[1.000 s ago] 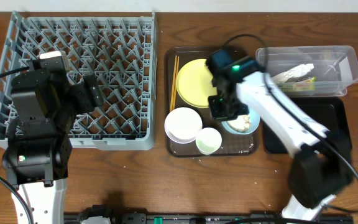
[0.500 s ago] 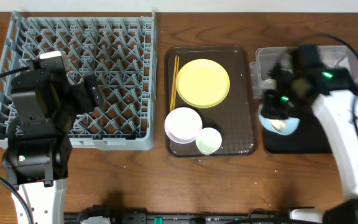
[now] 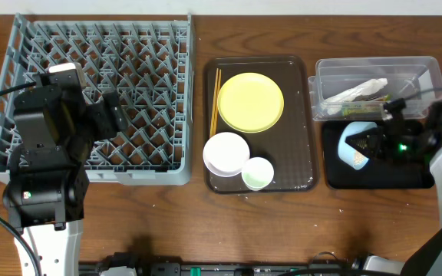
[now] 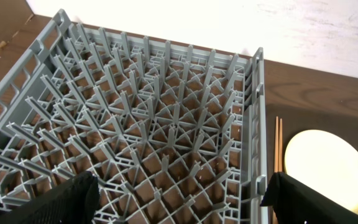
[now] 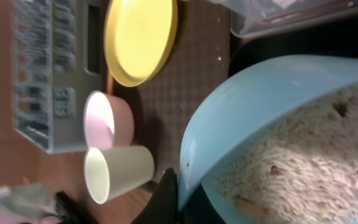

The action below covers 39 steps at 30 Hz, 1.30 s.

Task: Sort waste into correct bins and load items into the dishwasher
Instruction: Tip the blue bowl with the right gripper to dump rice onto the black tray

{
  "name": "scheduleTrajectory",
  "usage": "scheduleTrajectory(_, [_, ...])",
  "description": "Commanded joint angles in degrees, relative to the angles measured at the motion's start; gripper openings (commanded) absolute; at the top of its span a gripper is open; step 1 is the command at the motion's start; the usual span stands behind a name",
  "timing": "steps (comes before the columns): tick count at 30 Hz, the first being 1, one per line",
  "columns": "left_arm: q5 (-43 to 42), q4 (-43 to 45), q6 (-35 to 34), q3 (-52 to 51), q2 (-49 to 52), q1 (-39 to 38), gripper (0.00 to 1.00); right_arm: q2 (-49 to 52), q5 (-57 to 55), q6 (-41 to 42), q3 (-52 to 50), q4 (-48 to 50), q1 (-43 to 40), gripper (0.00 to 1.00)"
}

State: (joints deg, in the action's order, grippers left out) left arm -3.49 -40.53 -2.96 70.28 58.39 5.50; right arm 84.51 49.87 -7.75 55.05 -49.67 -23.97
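My right gripper (image 3: pixel 373 144) is shut on the rim of the light blue bowl (image 3: pixel 354 146). It holds the bowl tipped on its side over the black tray (image 3: pixel 344 178). In the right wrist view the fingers (image 5: pixel 178 198) pinch the bowl's wall (image 5: pixel 260 93), and pale food crumbs (image 5: pixel 303 168) cling inside. The clear tub (image 3: pixel 428 77) holds the white tissue (image 3: pixel 361 90) and the snack wrapper (image 3: pixel 363 110). The yellow plate (image 3: pixel 250 101), chopsticks (image 3: pixel 216 100), white bowl (image 3: pixel 226 153) and small cup (image 3: pixel 258 173) lie on the brown serving tray (image 3: pixel 298 146). My left gripper (image 4: pixel 179 205) hangs open over the grey dish rack (image 4: pixel 154 118).
The dish rack (image 3: pixel 98 46) fills the left of the table, with the left arm over its near part. The brown tray sits between the rack and the two bins. A cable crosses above the clear tub. Bare wood shows along the front edge.
The right arm has carried the blue bowl off the brown tray, rightward to the black tray, and tipped it onto its side. The left arm has not moved.
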Motion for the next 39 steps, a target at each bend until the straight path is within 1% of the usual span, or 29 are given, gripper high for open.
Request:
scheduleTrajectory(1, [0.1,0.0,0.5,1.3,0.0,-0.2,0.89,-0.9,11.5,-2.9,-2.4,1.6,-3.6,0.01])
scheduleTrajectory(6, [0.1,0.0,0.5,1.3,0.0,-0.2,0.9,0.3,17.8,-3.2,-4.9,4.1,-7.8,0.01])
scheduleTrajectory(12, [0.1,0.0,0.5,1.3,0.0,-0.2,0.9,5.3,26.6,-4.8,-4.9,5.0,-11.1,0.01])
scheduleTrajectory(19, [0.1,0.0,0.5,1.3,0.0,-0.2,0.9,11.1,33.7,-5.6,-4.9,6.4,-12.9,0.01])
scheduleTrajectory(24, [0.1,0.0,0.5,1.3,0.0,-0.2,0.9,12.8,38.9,-5.5,-4.9,6.9,-13.4,0.01])
scheduleTrajectory(31, [0.1,0.0,0.5,1.3,0.0,-0.2,0.9,12.9,39.6,3.9,-4.9,8.8,-15.8,0.01])
scheduleTrajectory(39, [0.1,0.0,0.5,1.3,0.0,-0.2,0.9,12.9,39.6,10.5,-4.9,8.8,-20.0,0.01])
